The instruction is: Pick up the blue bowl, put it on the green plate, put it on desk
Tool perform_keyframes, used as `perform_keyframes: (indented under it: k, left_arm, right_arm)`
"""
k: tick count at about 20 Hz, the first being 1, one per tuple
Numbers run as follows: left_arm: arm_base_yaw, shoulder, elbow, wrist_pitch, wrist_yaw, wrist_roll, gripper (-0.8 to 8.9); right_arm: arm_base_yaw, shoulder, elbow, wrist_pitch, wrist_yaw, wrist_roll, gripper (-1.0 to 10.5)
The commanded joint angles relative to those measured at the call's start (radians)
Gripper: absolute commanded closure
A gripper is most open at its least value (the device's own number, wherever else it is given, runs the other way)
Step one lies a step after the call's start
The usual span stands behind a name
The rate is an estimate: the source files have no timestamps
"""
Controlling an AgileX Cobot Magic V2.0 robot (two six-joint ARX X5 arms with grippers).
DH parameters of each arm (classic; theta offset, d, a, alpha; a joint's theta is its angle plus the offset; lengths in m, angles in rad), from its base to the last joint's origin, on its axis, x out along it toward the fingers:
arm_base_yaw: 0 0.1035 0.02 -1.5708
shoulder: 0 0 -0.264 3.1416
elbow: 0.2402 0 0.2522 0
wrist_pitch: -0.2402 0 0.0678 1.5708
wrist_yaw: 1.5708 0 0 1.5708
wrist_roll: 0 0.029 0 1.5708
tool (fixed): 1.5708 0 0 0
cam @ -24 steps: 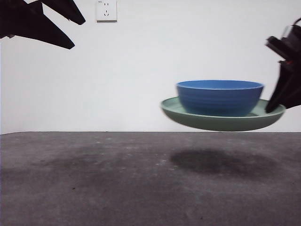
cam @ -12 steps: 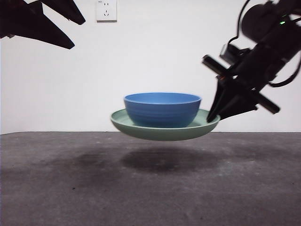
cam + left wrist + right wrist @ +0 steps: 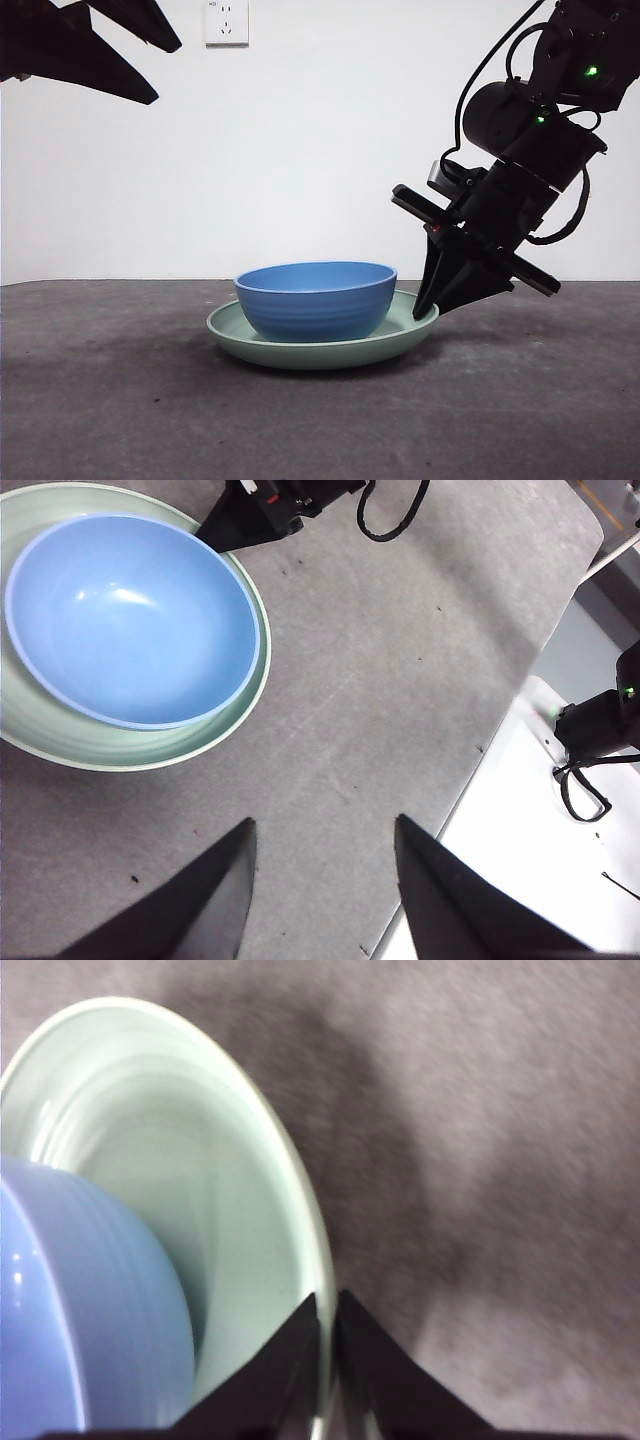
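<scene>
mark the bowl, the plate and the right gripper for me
bowl point(image 3: 315, 300), front view, middle of its ridged outer wall.
plate point(image 3: 300, 352), front view, its outer wall below the bowl.
right gripper point(image 3: 327, 1335), right wrist view, midway between its fingertips, at the plate's rim.

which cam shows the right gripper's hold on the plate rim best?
Right wrist view: right gripper pinches the green plate rim. Front view shows it side-on at the rim; left wrist view catches only its tip.

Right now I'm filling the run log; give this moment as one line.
right gripper: shut on green plate rim | blue bowl: in plate | plate: on desk | left gripper: open, away
</scene>
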Motion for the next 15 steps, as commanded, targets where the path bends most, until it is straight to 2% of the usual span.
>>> perform_keyframes:
  k: [1,2,5,11,15]
  left_arm:
    - [-0.005,0.003,0.009,0.005,0.005,0.005,5.96]
    - [-0.005,0.003,0.009,0.005,0.005,0.005,5.96]
    - [-0.005,0.003,0.009,0.005,0.005,0.005,5.95]
    - [-0.005,0.003,0.009,0.005,0.005,0.005,5.96]
    - [-0.005,0.003,0.009,0.005,0.005,0.005,5.96]
  right_arm:
    - [0.005,0.022,0.024,-0.014,0.009,-0.006,9.3]
    - [0.005,0.022,0.024,-0.021,0.021,-0.008,9.3]
    - [0.005,0.022,0.024,-0.034,0.023,-0.01,7.5]
    - [0.002,-0.01,0.026,-0.056,0.032,-0.015,7.2]
    - [0.002,-0.155,0.026,-0.111,0.127,-0.072,7.2]
